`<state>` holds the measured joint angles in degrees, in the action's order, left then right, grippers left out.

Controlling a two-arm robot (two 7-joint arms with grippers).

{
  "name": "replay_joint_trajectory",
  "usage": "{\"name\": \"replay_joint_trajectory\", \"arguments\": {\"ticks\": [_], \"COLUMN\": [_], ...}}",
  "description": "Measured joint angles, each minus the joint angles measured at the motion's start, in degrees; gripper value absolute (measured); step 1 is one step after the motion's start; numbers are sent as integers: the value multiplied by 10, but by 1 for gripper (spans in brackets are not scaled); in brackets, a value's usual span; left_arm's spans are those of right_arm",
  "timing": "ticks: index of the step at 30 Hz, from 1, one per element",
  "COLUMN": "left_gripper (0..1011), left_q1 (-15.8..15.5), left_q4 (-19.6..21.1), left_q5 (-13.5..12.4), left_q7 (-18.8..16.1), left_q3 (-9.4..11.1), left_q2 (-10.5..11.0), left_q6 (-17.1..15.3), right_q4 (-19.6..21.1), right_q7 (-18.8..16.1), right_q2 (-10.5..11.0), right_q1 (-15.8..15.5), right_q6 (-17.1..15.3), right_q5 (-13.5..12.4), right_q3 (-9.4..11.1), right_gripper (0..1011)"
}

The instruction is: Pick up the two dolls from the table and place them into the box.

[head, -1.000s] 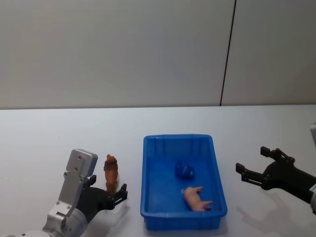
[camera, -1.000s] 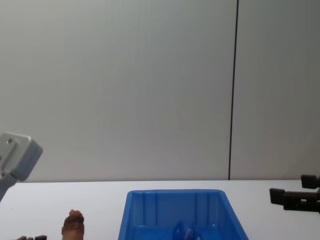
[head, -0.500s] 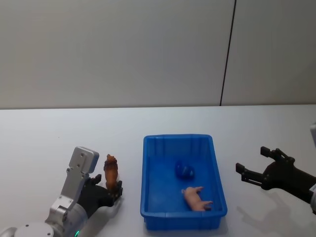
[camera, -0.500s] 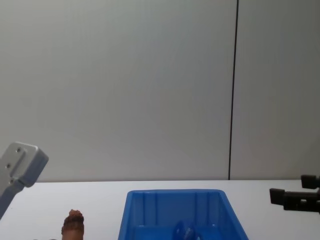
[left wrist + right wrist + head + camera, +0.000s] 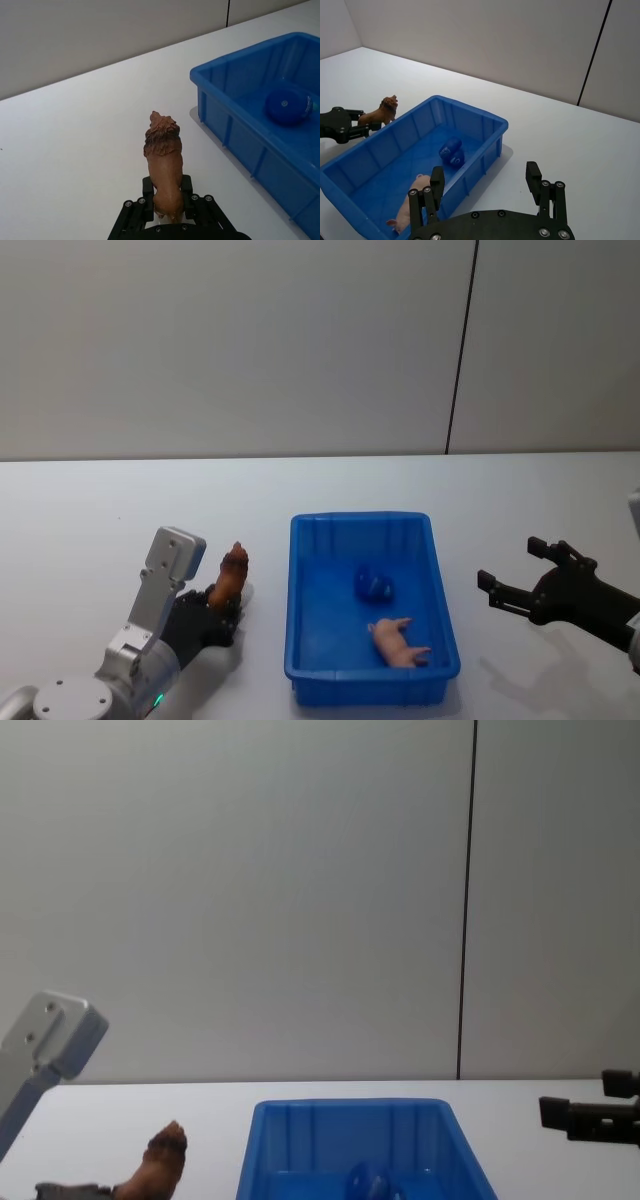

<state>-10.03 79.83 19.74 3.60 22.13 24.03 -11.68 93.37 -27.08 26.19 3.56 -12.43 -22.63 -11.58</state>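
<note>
The reddish-brown lion doll point(image 5: 232, 573) leans toward the box, its hind end clamped in my left gripper point(image 5: 222, 602), which is shut on it just left of the box. In the left wrist view the lion point(image 5: 163, 172) rises from between the gripper's fingers point(image 5: 195, 207). The pink pig doll point(image 5: 399, 640) lies on its side in the near part of the blue box point(image 5: 360, 518). My right gripper point(image 5: 510, 565) hovers open to the right of the box, holding nothing. From the right wrist I see the pig point(image 5: 412, 202), the lion point(image 5: 379, 114) and the box point(image 5: 470, 111).
A dark blue rounded toy point(image 5: 373, 585) lies inside the box beyond the pig. The white table point(image 5: 120, 510) stretches bare to the left, behind the box and to the right. A grey wall stands behind the table.
My left gripper has shut on the lion doll, which went from standing upright to tilting toward the box and shifted slightly right. The right arm has not moved.
</note>
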Motion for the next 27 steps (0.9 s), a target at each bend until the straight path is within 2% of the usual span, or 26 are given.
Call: {"name": "replay_joint_trajectory", "arguments": {"ticks": [14, 19, 27], "left_gripper": [323, 322, 341], "left_q1": [-10, -22, -41], "left_q4": [51, 68, 70], "left_q5": [-26, -36, -46], "left_q7": [14, 38, 78], "left_q3": [-6, -5, 4], "left_q2": [1, -7, -28], "left_q6": [17, 28, 42], "right_q4": [0, 0, 0], "right_q7": [0, 0, 0], "right_q2": [0, 0, 0], "right_q1": [0, 0, 0], "right_q6": [0, 0, 0], "right_q5": [0, 0, 0], "right_q3": [0, 0, 0], "right_gripper": [1001, 1001, 1001]}}
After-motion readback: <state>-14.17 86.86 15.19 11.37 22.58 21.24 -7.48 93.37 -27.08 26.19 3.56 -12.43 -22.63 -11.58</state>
